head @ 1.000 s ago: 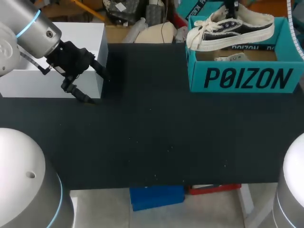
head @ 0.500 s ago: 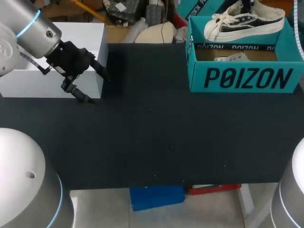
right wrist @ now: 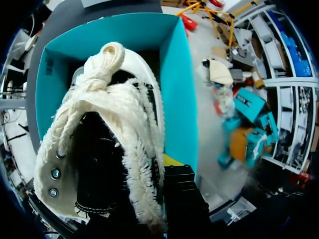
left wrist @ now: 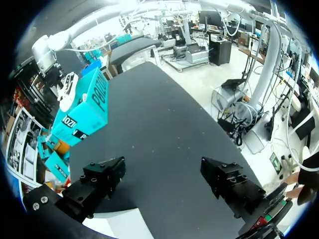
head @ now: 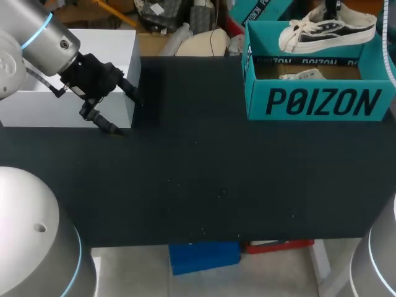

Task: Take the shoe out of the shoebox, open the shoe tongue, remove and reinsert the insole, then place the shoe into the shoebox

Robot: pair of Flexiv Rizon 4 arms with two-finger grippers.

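A black-and-cream sneaker (head: 328, 31) hangs over the far side of the teal shoebox (head: 318, 102) at the table's far right. My right gripper (right wrist: 152, 167) is shut on the sneaker's (right wrist: 114, 149) frayed collar, one finger outside, the other hidden inside. The shoebox's interior (right wrist: 172, 59) lies below it. A second cream shoe (head: 300, 75) lies in the box. My left gripper (head: 122, 111) stands open and holds nothing at the far left. Its black fingers (left wrist: 102, 177) are spread wide over the dark table, with the shoebox (left wrist: 84, 107) and sneaker (left wrist: 67, 88) far ahead.
A white box (head: 74, 80) stands at the far left, right behind my left gripper. The black table top (head: 204, 167) stretches between the two boxes.
My right gripper has carried the sneaker to the right and farther back over the shoebox. The left arm has kept still.
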